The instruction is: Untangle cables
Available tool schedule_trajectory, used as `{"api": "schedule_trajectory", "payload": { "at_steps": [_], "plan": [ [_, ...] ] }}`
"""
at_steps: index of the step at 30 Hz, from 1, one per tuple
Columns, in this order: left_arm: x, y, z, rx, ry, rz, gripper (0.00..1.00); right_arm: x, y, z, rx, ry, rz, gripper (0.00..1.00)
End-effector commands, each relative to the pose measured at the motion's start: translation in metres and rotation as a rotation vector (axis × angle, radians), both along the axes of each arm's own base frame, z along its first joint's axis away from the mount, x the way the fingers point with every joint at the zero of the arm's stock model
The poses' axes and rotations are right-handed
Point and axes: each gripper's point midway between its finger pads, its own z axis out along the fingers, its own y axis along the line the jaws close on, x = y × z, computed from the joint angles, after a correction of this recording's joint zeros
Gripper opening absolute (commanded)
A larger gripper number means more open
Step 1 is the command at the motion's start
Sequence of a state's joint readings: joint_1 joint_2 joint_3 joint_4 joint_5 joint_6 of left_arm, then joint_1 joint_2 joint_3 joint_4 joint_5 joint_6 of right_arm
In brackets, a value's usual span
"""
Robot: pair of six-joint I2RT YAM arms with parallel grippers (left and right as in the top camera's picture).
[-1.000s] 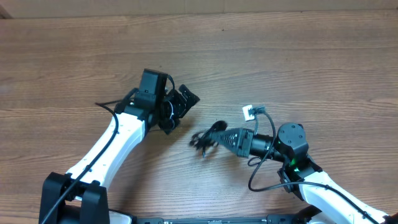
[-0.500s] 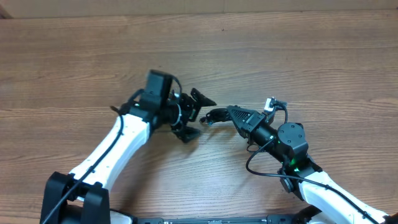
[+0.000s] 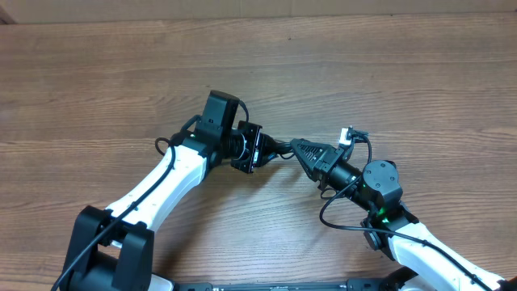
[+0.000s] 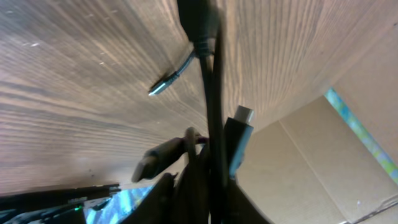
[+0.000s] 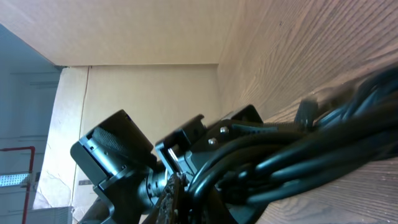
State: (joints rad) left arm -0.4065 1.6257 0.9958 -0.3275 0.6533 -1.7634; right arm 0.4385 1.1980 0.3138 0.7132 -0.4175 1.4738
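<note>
The right tool (image 3: 294,146) clamps thin black tangled cables (image 3: 279,149); the left tool (image 3: 252,149), at their 9 o'clock, closure untellable; three plugs (image 4: 239,118) show.

My overhead camera looks straight down on the table (image 3: 404,73) from well above, with the left arm (image 3: 174,174) entering at 7 o'clock and the right arm (image 3: 380,182) at 5 o'clock. The left wrist camera sits very close to the wood and is rolled hard over: the tabletop fills its frame from 9 to 1 o'clock, and a cardboard wall (image 4: 323,162) shows at 4 o'clock. The right wrist camera, equally low and tilted, has the wood at 3 o'clock and faces the left arm at 7 o'clock. All three views share the cables (image 3: 279,148) at the overhead's centre. In both wrist views they loom large and blurred.
</note>
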Motion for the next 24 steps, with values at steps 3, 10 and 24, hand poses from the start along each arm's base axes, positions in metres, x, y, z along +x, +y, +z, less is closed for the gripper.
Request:
{"api": "schedule_trajectory", "payload": {
  "at_steps": [3,10,24],
  "plan": [
    [0.024,0.015,-0.009,0.09,-0.059,0.078,0.26,-0.015,0.011,-0.001,-0.047,-0.048,0.118,0.04],
    [0.047,0.049,-0.013,0.186,-0.169,0.095,0.39,-0.048,0.004,-0.08,-0.334,0.081,0.258,0.04],
    [-0.004,0.025,-0.013,0.119,-0.283,-0.33,0.55,-0.042,-0.001,-0.085,-0.399,0.034,0.236,0.04]
  ]
}}
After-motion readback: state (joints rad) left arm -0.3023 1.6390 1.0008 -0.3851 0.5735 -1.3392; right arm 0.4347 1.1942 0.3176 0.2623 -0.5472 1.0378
